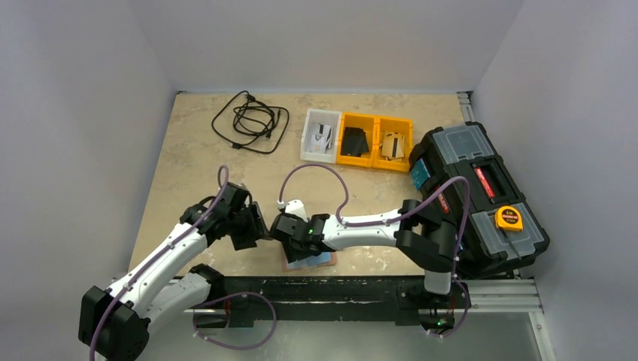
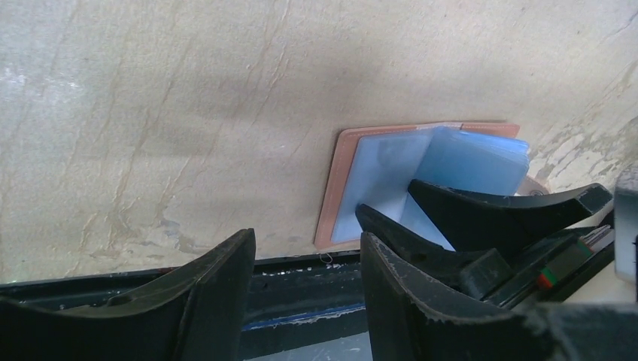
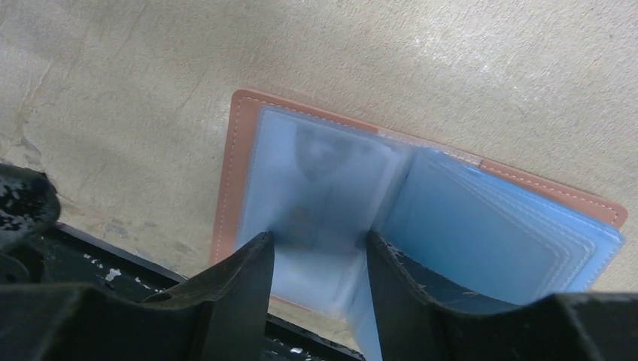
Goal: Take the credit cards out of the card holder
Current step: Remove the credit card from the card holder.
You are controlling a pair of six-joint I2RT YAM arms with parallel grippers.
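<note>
The reddish-brown card holder (image 1: pixel 326 261) lies open on the table by the front edge, its pale blue clear sleeves fanned out; it also shows in the left wrist view (image 2: pixel 338 180) and the right wrist view (image 3: pixel 229 165). A greyish card shape (image 3: pixel 323 162) shows blurred through the left sleeve; I cannot tell a light blue card apart from the sleeves. My right gripper (image 1: pixel 290 235) (image 3: pixel 317 239) is open, its fingers (image 2: pixel 481 210) down on the sleeves with the flat left sleeve between them. My left gripper (image 1: pixel 257 226) (image 2: pixel 307 237) is open and empty, just left of the holder.
A black rail (image 1: pixel 338 289) runs along the table's front edge right beside the holder. A black toolbox (image 1: pixel 481 195) with a yellow tape measure (image 1: pixel 509 218) stands at the right. A white tray (image 1: pixel 320 137), yellow trays (image 1: pixel 374 141) and a black cable (image 1: pixel 248 120) lie at the back.
</note>
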